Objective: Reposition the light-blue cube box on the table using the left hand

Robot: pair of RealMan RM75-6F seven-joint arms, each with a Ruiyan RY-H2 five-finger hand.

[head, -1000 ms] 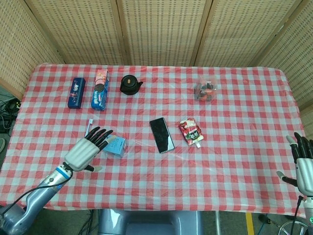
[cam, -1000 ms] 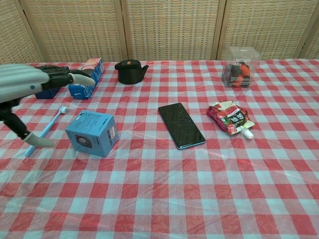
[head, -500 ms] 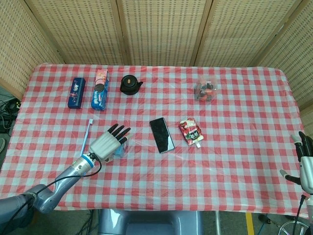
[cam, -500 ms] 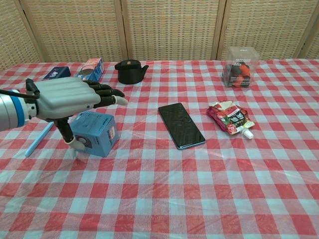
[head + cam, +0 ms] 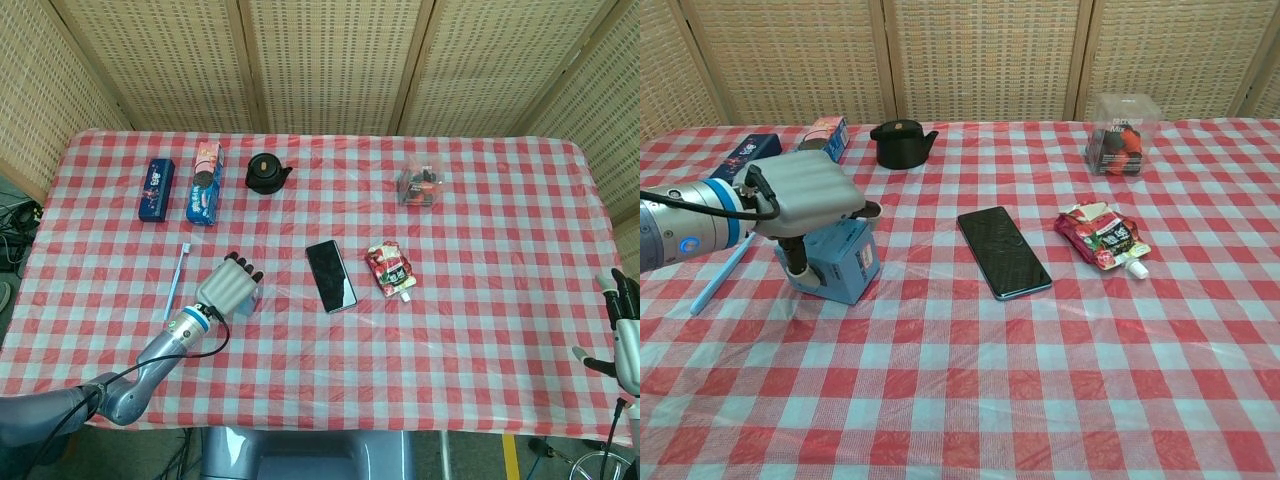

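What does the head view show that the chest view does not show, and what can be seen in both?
Only the head view shows the right hand, at the table's right edge with nothing in it, and the table's front edge.

Only the chest view shows the side faces of the light-blue cube box and the thumb against its near face.

Both show the left hand lying over the box, the blue toothbrush, the black phone, the black teapot, the red pouch and the clear box.

I get bright, even overhead light in both views, soft short shadows under things. Faint glare on the plastic cloth over the desk [image 5: 1060, 400]. Focus sharp throughout; slight wide-angle bending at head-view edges.
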